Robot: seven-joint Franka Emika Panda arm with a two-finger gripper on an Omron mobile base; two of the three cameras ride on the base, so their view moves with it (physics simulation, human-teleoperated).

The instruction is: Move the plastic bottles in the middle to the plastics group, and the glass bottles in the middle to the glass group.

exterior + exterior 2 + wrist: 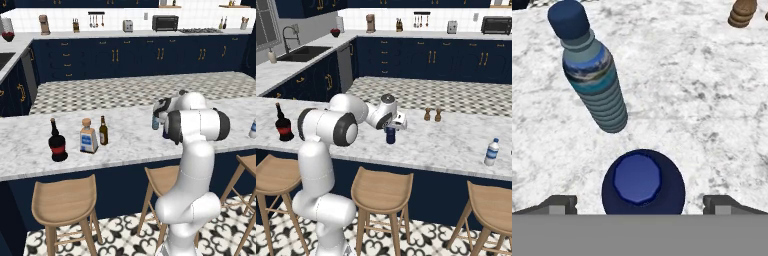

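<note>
Far out to the left of the end effector, the black round-bellied bottle (57, 142) with its red label stands on the marble surface (125, 145). Just to its right is the square clear bottle (88, 136) with a blue label and tan cork, and the slim amber-brown bottle (103, 131) stands just beside that one, all three well apart from the end effector. Closer in, in the left base view, the slim light blue bottle (155, 121) peeks out at the left edge of the arm's wrist. In the hand view this bottle (592, 75) stands upright a little beyond the end effector and to its left, with a darker blue cap and a ribbed body. The end effector (640, 205) itself hovers over the stubby dark navy bottle (643, 181), looking down on its cap; the two finger tips (562, 204) stand wide apart on either side of the bottle, clear of its sides, with nothing held. In the right base view the navy bottle (390, 135) stands on the surface just under the end effector (396, 124). Further right and beyond it stand two small brown shakers (432, 115), side by side. Far to the right, near the front edge of the surface, stands the small pale blue-and-white bottle (491, 152).
</note>
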